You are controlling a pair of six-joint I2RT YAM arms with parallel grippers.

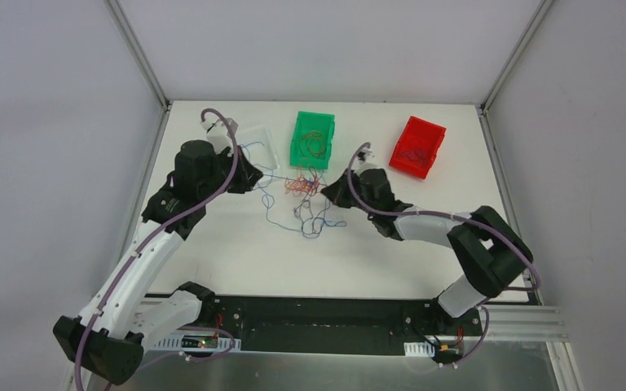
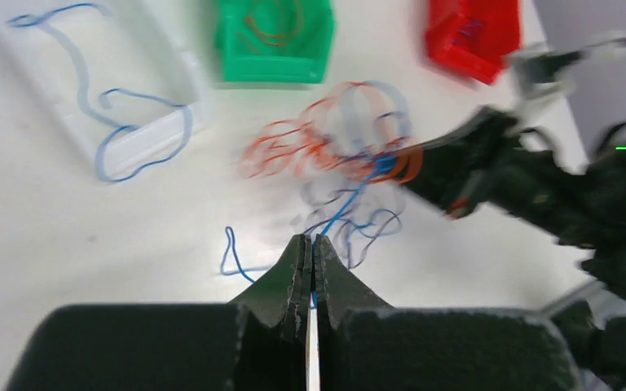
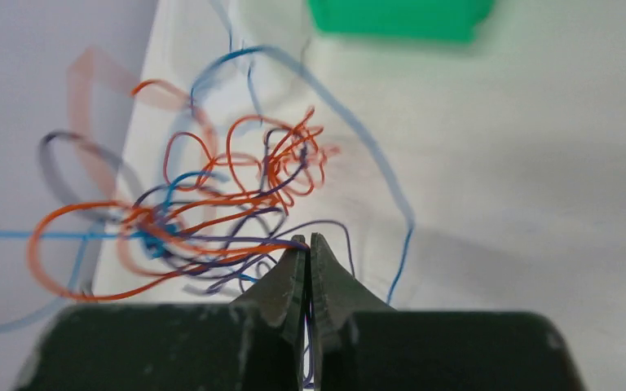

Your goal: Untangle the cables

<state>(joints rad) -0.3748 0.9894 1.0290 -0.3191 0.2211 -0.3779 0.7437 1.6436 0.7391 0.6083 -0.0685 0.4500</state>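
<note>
The left gripper [image 1: 249,173] has its jaws pressed together on a single blue strand, which leaves the tips and runs straight ahead of them into the knot. Just beyond and to the left of these jaws lies a clear tray [image 1: 261,138] with a loose blue loop draped over its rim (the tray's far side sits close to the back edge of the table [image 1: 293,261]).

The cables [image 1: 306,195] hang as an orange, blue and purple bunch between the two sets of jaws. The bunch's long axis runs from one pair of tips to the other, across the table. Slack blue loops trail off the bunch toward the near side, where bare table lies open.

A green bin [image 1: 312,138] stands beyond the knot, holding a few orange strands.

The right gripper [image 1: 336,189] is also closed tight, with a purple strand passing between its fingers [image 3: 281,277] and the knot fanning out ahead and to the left of its tips. A red bin [image 1: 417,147] sits well apart, off to the right of these jaws, near the far right corner.
</note>
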